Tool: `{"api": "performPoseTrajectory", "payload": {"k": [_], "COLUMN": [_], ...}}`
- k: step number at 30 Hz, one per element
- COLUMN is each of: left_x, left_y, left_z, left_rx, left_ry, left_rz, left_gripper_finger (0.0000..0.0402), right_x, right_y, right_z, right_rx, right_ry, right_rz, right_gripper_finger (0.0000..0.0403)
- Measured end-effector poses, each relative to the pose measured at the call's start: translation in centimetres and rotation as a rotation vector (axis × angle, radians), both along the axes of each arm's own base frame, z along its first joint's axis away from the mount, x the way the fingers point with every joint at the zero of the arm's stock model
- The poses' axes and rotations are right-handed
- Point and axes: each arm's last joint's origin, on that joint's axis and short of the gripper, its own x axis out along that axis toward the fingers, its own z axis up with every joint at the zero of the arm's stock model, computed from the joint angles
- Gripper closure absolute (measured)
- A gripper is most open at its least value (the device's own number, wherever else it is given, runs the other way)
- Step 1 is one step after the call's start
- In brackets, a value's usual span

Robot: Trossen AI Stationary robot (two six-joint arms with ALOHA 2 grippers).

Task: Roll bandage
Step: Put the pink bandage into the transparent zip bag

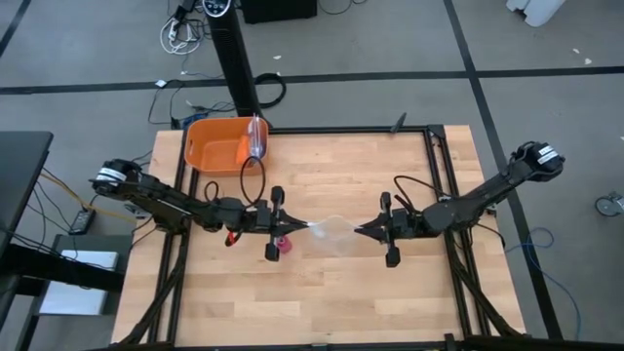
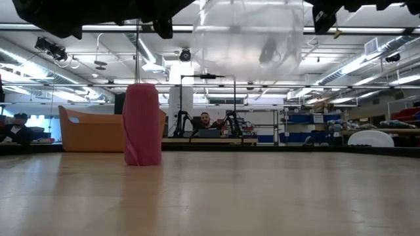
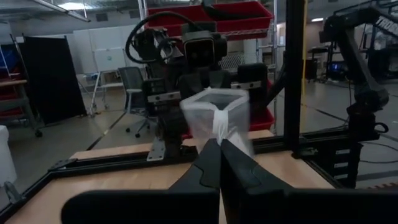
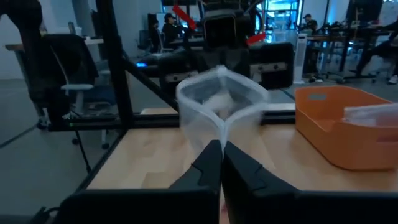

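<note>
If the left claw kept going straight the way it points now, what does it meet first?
The clear plastic bag it is already pinching, stretched open between both claws. Straight beyond the bag is the right claw, pointing back at the left claw. The pink bandage roll stands off that line, beside the left claw.

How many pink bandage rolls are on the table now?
1. The bandage stands upright as a compact roll on the table, just below the left end effector, near the hanging plastic bag. No other shows.
</note>
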Motion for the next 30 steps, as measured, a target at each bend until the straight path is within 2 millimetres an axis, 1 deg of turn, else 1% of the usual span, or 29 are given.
{"api": "performPoseTrajectory", "payload": {"k": [6, 9, 16, 19, 23, 30], "left_x": [1.0, 1.6, 3.0, 3.1, 3.1, 3.1], "left_y": [-0.1, -0.3, -0.6, -0.6, -0.7, -0.7], "left_z": [-0.5, -0.6, -0.5, -0.4, -0.1, -0.1], "left_rx": [-0.001, -0.001, 0.009, 0.012, 0.010, 0.011], "left_ry": [0.053, 0.058, 0.058, 0.056, 0.039, 0.042], "left_rz": [0.025, 0.025, 0.014, 0.006, -0.001, 0.000], "left_gripper_finger": [0.0400, 0.0400, 0.0400, 0.0400, 0.0400, 0.0400], "right_x": [1.5, 2.5, 4.9, 5.7, 6.4, 6.4], "right_y": [-0.5, -0.8, -1.0, -1.1, -1.4, -1.6], "right_z": [-1.0, -0.9, -0.1, 0.0, 0.2, 0.3], "right_rx": [-0.009, -0.017, -0.048, -0.069, -0.069, -0.072], "right_ry": [0.020, 0.042, 0.081, 0.108, 0.116, 0.135], "right_rz": [-0.022, -0.032, 0.023, 0.019, 0.036, 0.055], "right_gripper_finger": [0.0400, 0.0401, 0.0401, 0.0402, 0.0402, 0.0402]}}
